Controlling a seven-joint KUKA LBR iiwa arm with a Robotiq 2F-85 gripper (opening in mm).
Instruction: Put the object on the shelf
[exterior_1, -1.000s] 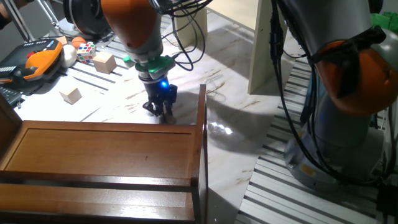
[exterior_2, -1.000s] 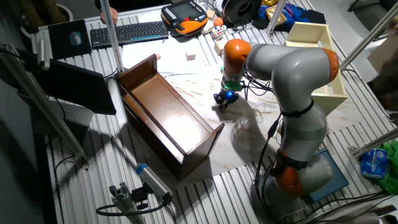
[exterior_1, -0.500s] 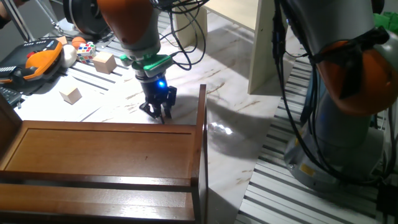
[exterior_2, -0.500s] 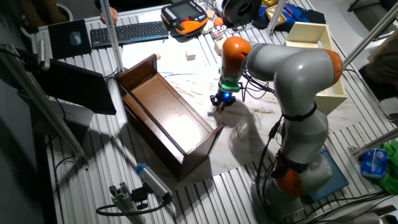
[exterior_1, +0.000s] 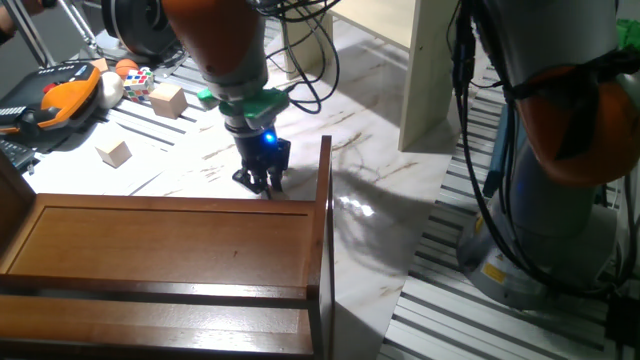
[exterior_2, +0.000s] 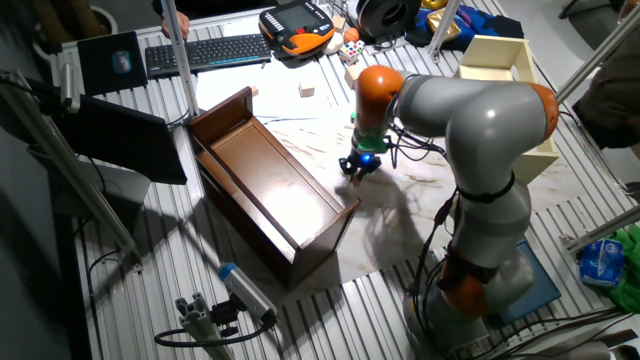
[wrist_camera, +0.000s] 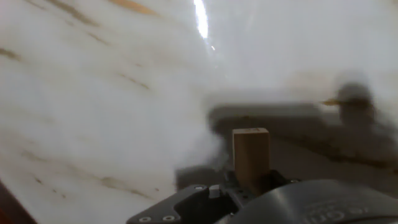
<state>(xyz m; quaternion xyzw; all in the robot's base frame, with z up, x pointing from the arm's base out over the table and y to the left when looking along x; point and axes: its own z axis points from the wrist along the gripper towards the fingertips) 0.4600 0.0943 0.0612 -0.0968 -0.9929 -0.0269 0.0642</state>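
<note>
My gripper (exterior_1: 260, 184) hangs just above the marble table top, close beside the upright side panel of the dark reddish-brown shelf (exterior_1: 170, 245). It is shut on the small light tan wooden block (wrist_camera: 251, 156), which sticks out from between the fingers in the hand view. In the other fixed view the gripper (exterior_2: 357, 170) is right of the shelf (exterior_2: 265, 185), near its end board. The block is just visible between the fingers in that view.
Two light wooden cubes (exterior_1: 167, 99) (exterior_1: 115, 152) lie on the slatted table at the far left, near a Rubik's cube (exterior_1: 139, 81) and an orange teach pendant (exterior_1: 60, 88). A cream box (exterior_2: 510, 90) stands right of the arm. A keyboard (exterior_2: 205, 52) lies at the back.
The gripper has shifted slightly toward the shelf's side panel and to the front, still shut on the block; it stays low over the marble.
</note>
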